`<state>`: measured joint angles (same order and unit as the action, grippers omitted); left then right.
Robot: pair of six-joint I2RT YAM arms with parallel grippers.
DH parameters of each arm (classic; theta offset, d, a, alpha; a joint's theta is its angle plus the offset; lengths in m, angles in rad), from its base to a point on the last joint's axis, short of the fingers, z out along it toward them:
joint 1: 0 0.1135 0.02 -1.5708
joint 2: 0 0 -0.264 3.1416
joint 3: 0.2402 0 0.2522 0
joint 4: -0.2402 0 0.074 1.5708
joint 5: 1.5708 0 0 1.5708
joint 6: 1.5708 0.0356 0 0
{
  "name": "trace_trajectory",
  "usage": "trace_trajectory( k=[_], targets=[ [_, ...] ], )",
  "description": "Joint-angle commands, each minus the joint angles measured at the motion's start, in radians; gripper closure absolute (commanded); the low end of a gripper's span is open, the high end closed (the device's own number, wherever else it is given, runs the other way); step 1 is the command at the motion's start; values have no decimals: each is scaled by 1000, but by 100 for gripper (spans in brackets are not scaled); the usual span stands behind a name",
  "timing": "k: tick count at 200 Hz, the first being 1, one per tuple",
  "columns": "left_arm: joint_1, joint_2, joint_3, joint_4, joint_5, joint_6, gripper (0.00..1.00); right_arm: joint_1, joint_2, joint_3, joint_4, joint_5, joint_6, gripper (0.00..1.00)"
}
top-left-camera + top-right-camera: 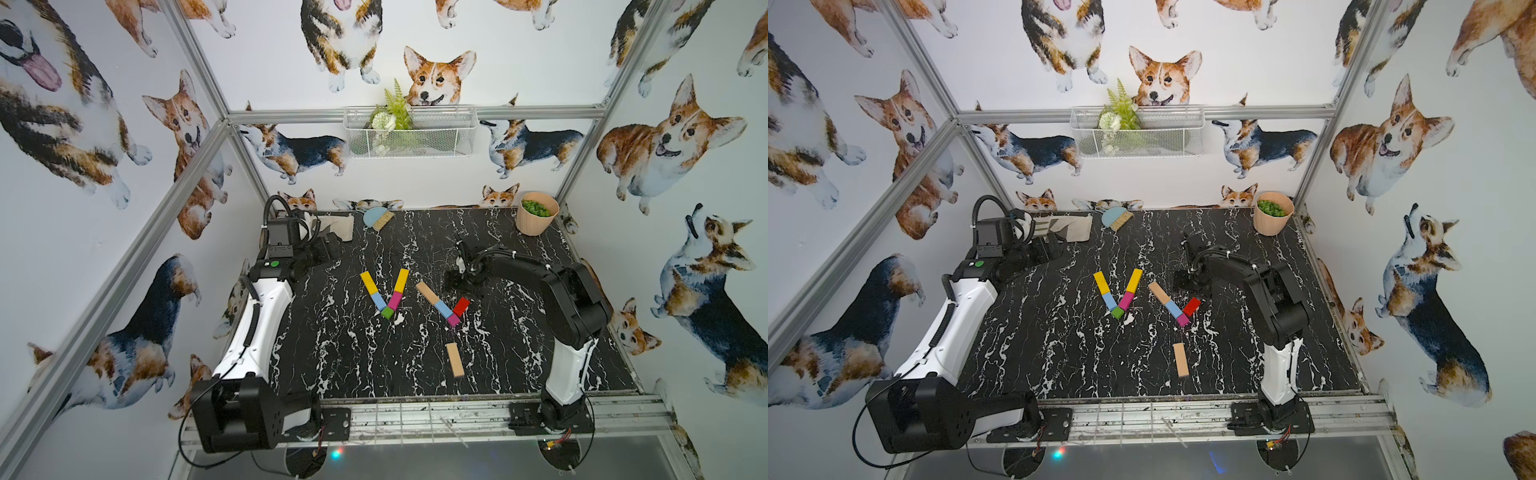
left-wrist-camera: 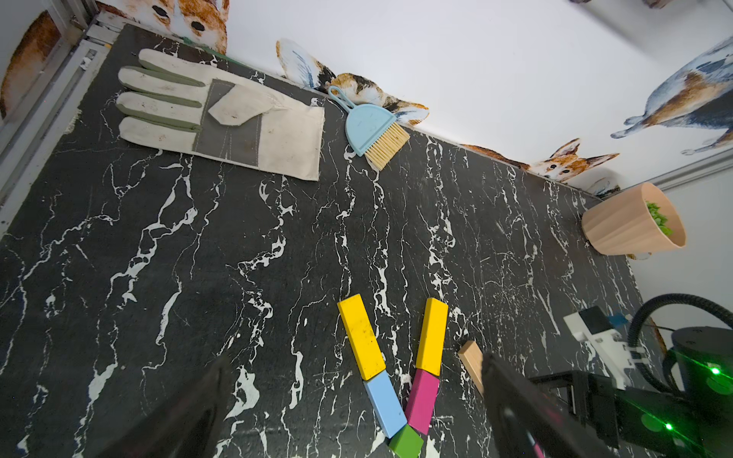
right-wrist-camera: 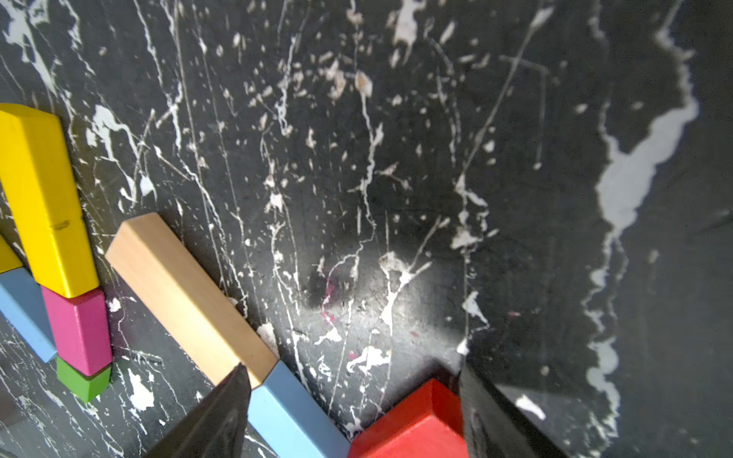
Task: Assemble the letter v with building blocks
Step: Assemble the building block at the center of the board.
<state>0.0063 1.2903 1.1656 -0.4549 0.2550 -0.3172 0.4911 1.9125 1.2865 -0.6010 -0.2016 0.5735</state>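
**Right gripper spread over the half-built V, left gripper spread and empty**

The right gripper hangs low over the black marbled table, its jaws apart and nothing clamped between them. In the wrist view, the red block and one end of a light blue block lie between its fingers. The red block sits just beside one finger; I cannot tell whether they touch. The light blue block lies end to end with a tan bar. In both top views a magenta stub ends that line, and the red block meets the stub on the side nearer the gripper. A second tan bar lies alone, well apart from the gripper, toward the right arm's base.

Beside this gripper, toward the left arm, lies a complete V. One stroke is the first yellow bar and a light blue stub. The other is the second yellow bar and a magenta block. A green block forms the tip.

The left gripper is spread wide and holds nothing. In its wrist view the complete V lies ahead of it, framed between the fingers and clear of both. A work glove and a small blue brush lie beyond it by the back wall. A peach pot stands in the far corner beyond the right gripper.
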Motion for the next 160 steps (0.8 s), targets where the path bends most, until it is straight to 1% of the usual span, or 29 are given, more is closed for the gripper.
trace_trajectory(
  k=[1,69,98,124,160],
  targets=[
    [3,-6,-1,23,7,3,0,3,-12,-8,-12,7,8,17],
    [2,-6,-1,25,9,1,0,4,-23,-12,-22,18,6,17],
    [2,-6,-2,25,10,1,0,4,-46,21,-56,68,-15,17],
    [2,-6,-1,25,12,0,0,7,-58,57,-81,63,-23,16],
    [2,-6,-1,26,13,0,0,51,-34,96,-99,57,-15,16]
  ],
)
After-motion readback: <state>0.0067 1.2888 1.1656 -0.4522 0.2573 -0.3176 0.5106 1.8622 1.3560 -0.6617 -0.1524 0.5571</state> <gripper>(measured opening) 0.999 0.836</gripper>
